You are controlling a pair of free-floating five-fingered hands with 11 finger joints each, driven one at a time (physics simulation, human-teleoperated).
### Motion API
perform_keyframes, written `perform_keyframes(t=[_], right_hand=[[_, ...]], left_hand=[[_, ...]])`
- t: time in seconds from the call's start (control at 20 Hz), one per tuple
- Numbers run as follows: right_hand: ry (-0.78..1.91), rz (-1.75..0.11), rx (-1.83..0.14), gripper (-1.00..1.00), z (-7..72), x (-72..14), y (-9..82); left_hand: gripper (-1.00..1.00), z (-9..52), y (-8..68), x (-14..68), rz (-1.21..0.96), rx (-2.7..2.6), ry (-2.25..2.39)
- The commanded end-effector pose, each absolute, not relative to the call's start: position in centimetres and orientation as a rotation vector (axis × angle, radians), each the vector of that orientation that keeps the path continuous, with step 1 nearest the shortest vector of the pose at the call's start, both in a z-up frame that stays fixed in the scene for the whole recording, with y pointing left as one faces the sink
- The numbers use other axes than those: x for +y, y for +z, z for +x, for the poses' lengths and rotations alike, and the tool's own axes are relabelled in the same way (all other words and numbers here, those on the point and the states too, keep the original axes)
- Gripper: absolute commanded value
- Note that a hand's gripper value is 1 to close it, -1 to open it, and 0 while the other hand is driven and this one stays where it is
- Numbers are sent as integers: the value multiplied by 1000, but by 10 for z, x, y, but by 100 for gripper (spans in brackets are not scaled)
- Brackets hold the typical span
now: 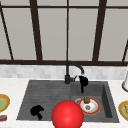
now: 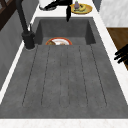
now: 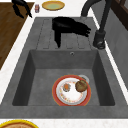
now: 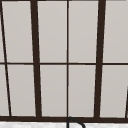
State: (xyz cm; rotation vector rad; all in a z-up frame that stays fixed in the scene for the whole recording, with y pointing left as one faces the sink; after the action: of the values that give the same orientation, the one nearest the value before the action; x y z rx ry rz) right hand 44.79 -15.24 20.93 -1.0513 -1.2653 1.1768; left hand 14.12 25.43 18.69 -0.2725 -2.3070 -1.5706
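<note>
I see right hand [image 1: 83,81] relaxed, grasping nothing, hanging just under faucet [image 1: 72,68] spout, w/ free basin room above red-rimmed plate [image 1: 96,106].

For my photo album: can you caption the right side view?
A black robot hand hovers beside the faucet, above a plate in the sink.

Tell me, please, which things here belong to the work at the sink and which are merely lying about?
In the work:
right robot hand, open, by the faucet
red-rimmed plate in the sink basin

Lying about:
left robot hand, off the counter's front edge
red ball
yellow plates on the counter
small can
</note>
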Motion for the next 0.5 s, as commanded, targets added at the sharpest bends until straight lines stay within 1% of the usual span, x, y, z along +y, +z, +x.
perform_keyframes(t=[0.0,0.45], right_hand=[[1169,-1057,-1258,-100,479,-145,208],[1177,-1024,-1235,-100,552,-127,184]], left_hand=[[0,141,187,254,-272,-2307,-1571],[0,141,187,254,-272,-2307,-1571]])
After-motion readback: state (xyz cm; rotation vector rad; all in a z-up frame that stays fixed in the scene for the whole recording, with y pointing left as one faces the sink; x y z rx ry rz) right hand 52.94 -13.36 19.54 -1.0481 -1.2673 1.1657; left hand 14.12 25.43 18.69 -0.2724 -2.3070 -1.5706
